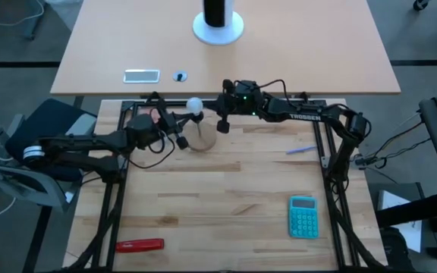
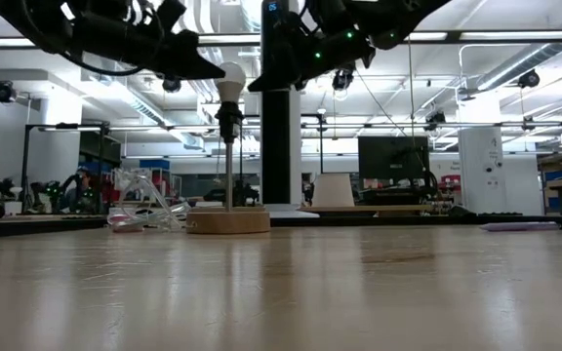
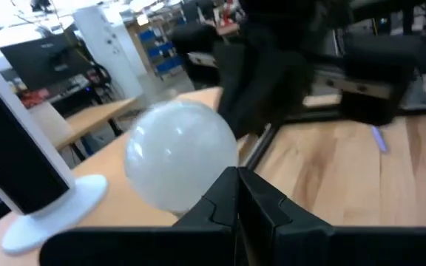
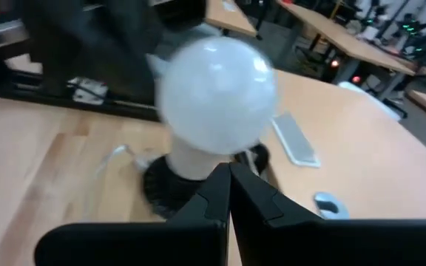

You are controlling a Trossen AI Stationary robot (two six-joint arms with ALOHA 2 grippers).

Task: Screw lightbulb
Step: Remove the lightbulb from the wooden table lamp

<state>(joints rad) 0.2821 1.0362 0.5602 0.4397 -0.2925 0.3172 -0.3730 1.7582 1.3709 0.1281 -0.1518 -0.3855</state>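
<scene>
While the lightbulb sits upright atop a thin stem rising from a round wooden base, both arms crowd it at about twelve o'clock on the butcher-block table. From nine o'clock, the left gripper reaches toward the bulb; its fingers appear pressed together just beside the globe, though what they pinch I cannot tell. From three o'clock, the right gripper comes close, fingers likewise shut beside the bulb. Judging by this, the bulb is already seated in its socket, and what remains is likely turning it snug, then letting go. A calculator lies at five o'clock.
</scene>
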